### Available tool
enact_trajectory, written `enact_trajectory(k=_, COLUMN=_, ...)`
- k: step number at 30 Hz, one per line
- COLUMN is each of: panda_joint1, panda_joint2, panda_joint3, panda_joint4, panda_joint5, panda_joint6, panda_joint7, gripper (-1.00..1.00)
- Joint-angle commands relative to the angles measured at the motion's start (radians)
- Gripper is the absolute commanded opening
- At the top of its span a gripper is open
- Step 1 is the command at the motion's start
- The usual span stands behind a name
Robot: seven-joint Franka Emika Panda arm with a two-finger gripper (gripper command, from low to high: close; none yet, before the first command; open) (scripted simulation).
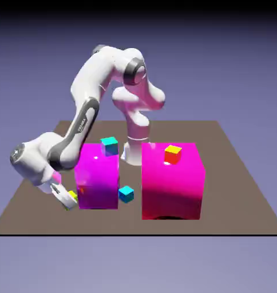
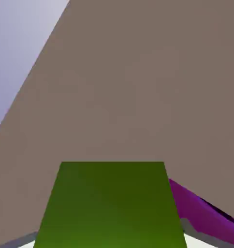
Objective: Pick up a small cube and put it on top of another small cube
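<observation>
1. In the hand view the small cube [image 2: 111, 203] fills the lower middle, its olive-green side facing the camera; it hides both fingertips, and it sits just where they close, so the hand is clamped on it
2. To the right of that green face a strip of magenta shows, and a thin grey-white edge runs along the bottom corners
3. Past the cube lies the brown desk [image 2: 138, 87], with pale violet backdrop in the upper left corner
4. In the exterior view the hand [image 1: 65, 198] is low at the desk's near edge on the exterior view's left, with the small cube [image 1: 72, 196] in it, yellow top showing, just beside the left magenta block [image 1: 98, 177]
5. A cyan cube [image 1: 126, 194] rests on the desk [image 1: 232, 171] between the two magenta blocks, at the left block's lower right corner
6. The right magenta block [image 1: 172, 183] is larger and carries a yellow-topped cube with red-orange sides [image 1: 173, 154]
7. A second cyan cube [image 1: 110, 145] sits on the left block's far top edge
8. Farthest back, the white arm's base [image 1: 135, 129] stands between the blocks
</observation>
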Motion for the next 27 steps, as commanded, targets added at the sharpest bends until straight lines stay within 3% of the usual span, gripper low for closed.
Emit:
enact_trajectory(k=1, panda_joint1=0.011, panda_joint2=-0.035, panda_joint3=0.036, panda_joint4=-0.007, panda_joint5=-0.025, panda_joint6=-0.024, panda_joint7=-0.004, gripper=-1.0)
enact_trajectory(k=15, panda_joint1=0.224, panda_joint2=-0.538, panda_joint3=0.523, panda_joint4=-0.133, panda_joint5=-0.387, panda_joint6=-0.311, panda_joint7=-0.096, gripper=-1.0)
enact_trajectory(k=18, panda_joint1=0.263, panda_joint2=-0.572, panda_joint3=0.54, panda_joint4=-0.15, panda_joint5=-0.429, panda_joint6=-0.305, panda_joint7=-0.11, gripper=-1.0)
enact_trajectory(k=24, panda_joint1=0.261, panda_joint2=-0.591, panda_joint3=0.538, panda_joint4=-0.341, panda_joint5=-0.427, panda_joint6=-0.132, panda_joint7=-0.112, gripper=-1.0)
enact_trajectory(k=25, panda_joint1=0.261, panda_joint2=-0.591, panda_joint3=0.538, panda_joint4=-0.341, panda_joint5=-0.427, panda_joint6=-0.132, panda_joint7=-0.112, gripper=1.0)
enact_trajectory(k=27, panda_joint1=0.262, panda_joint2=-0.587, panda_joint3=0.538, panda_joint4=-0.305, panda_joint5=-0.428, panda_joint6=-0.165, panda_joint7=-0.111, gripper=1.0)
